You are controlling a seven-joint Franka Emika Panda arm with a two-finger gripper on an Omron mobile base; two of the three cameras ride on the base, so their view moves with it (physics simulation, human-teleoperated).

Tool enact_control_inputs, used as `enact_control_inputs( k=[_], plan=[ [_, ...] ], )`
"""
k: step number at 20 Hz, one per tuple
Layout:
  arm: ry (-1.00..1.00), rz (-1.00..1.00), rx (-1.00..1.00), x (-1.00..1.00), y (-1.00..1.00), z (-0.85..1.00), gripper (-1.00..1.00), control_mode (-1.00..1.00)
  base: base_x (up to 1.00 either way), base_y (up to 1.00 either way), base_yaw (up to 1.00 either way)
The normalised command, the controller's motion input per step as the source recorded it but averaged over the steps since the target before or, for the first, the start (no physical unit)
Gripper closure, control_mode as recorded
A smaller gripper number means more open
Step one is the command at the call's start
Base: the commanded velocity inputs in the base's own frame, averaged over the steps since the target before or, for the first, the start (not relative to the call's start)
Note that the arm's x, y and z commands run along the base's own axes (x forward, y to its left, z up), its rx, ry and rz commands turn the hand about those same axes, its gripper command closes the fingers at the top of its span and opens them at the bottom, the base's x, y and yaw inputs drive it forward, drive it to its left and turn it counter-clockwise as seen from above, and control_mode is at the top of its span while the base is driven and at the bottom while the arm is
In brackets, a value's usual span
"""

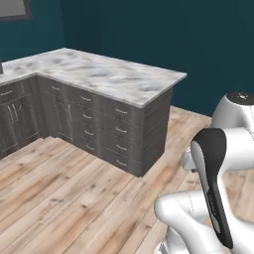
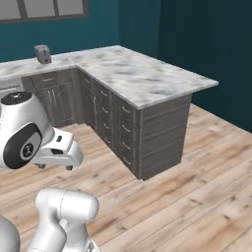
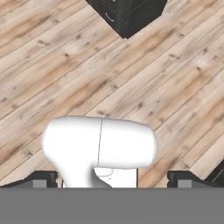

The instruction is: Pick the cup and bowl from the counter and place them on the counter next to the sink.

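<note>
One L-shaped marble worktop over dark drawer fronts stands far across a plank floor; one small grey object sits at its far left. The claw hangs released above the floor, grasping nothing. Teal walls enclose the room.

Deep teal walls enclosed the kitchen, and pale wood planks with brown grain covered the floor. Dark grey cabinets with small metal drawer pulls formed an L-shaped run ending in a peninsula. A grey-framed window sat high on the far wall. A small grey toaster stood beneath it. Light was even and soft.
</note>
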Motion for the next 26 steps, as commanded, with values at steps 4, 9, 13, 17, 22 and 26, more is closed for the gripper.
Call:
enact_control_inputs(
  k=[4,9,13,17,22,26],
  plan=[
    [0.00,0.00,0.00,0.00,0.00,0.00,-1.00,1.00,0.72,0.04,0.43],
    [0.00,0.00,0.00,0.00,0.00,0.00,-1.00,1.00,0.90,0.35,0.25],
    [0.00,0.00,0.00,0.00,0.00,0.00,-1.00,1.00,0.96,0.47,0.30],
    [0.00,0.00,0.00,0.00,0.00,0.00,-1.00,1.00,0.87,0.63,0.27],
    [0.00,0.00,0.00,0.00,0.00,0.00,-1.00,1.00,0.99,0.68,0.21],
    [0.00,0.00,0.00,0.00,0.00,0.00,-1.00,1.00,1.00,0.69,0.19]
  ],
)
